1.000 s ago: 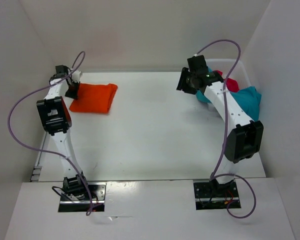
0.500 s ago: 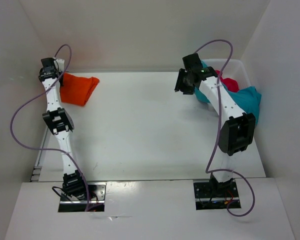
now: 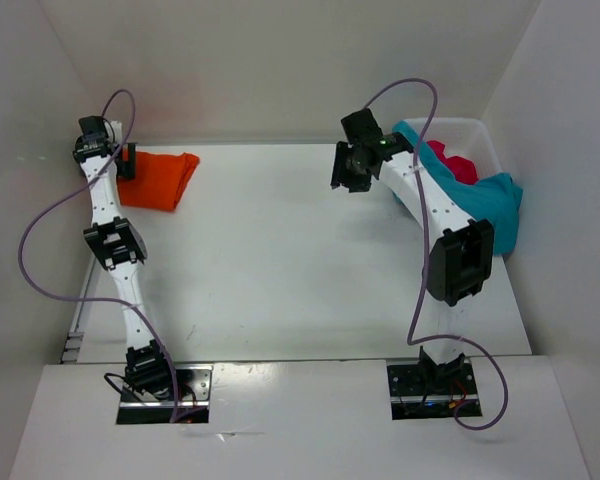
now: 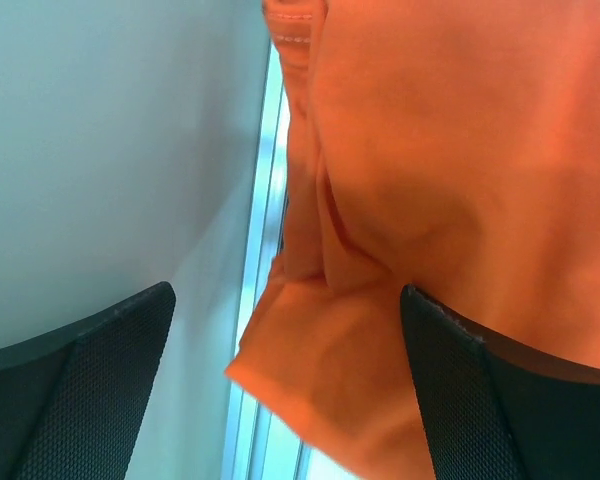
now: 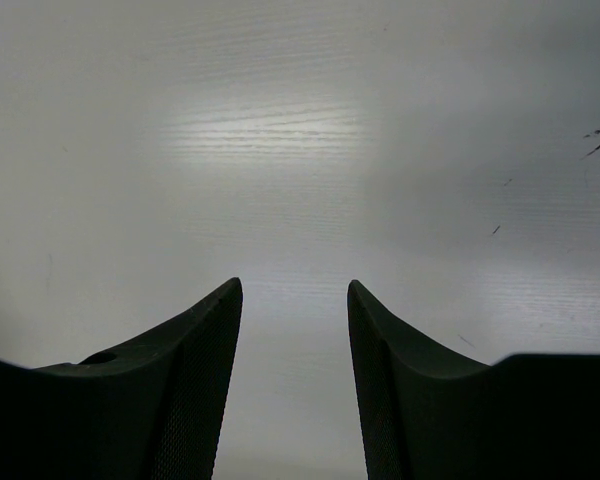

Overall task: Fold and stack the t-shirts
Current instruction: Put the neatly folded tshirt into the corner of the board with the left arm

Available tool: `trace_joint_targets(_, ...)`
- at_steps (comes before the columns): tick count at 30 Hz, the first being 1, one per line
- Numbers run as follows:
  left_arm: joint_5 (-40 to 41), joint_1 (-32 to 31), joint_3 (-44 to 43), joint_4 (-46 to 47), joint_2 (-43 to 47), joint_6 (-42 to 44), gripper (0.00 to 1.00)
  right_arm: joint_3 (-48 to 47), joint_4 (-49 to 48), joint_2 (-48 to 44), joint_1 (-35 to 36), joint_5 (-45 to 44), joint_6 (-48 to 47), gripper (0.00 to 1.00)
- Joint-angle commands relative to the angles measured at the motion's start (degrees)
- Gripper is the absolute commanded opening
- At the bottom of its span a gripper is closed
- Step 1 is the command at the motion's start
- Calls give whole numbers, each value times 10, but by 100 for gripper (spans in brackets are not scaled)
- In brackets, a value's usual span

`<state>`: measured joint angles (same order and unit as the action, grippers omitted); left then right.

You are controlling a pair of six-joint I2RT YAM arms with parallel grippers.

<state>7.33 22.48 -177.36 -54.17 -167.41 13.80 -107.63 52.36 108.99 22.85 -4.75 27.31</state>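
the right claw [image 3: 348,170] hangs over the bare middle-far part of the white tabletop [image 3: 280,260]. its wrist view shows the two dark fingers [image 5: 190,380] partly spread, with a plain gap between them. nothing is in that gap and nothing touches them; only faintly grained tabletop [image 5: 280,130] with a few small dark specks lies beneath.

the left claw [image 3: 128,162] sits at the far left corner, close to the side wall. its fingers [image 4: 100,380] are spread wide, one at each side of the wrist view. the orange t-shirt [image 4: 460,150] fills only the right part of the space between and beyond them, with the side wall and the table's edge at the left. the right-hand finger lies against the cloth, but the claw [image 4: 285,292] is not pinching it.

there are two arms, one basket and three t-shirts. the orange t-shirt [image 3: 165,178] is soft cloth folded into a rough rectangle, flat on the tabletop at the far left, with a stitched hem showing up close. the white plastic basket [image 3: 480,135] stands at the far right corner. the teal t-shirt [image 3: 495,200] is crumpled and spills over its near rim. the pink-red t-shirt [image 3: 458,165] is bunched inside, behind the teal one.
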Motion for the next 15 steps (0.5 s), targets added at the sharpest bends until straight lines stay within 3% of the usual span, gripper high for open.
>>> trace_joint_targets(1,5,-7,-21,-15,83,-21,100,-2,7,-10,4,-2,-8,52)
trace_joint_targets(7,-28,-28,-21,-84,104,37,100,36,-20,-39,4,4,3,52)
trace_joint_targets(11,-107,-39,-21,-130,97,86,100,59,-26,-46,4,10,8,52)
trace_joint_targets(15,-108,-60,-21,-130,69,108,100,69,-31,-51,4,22,13,52)
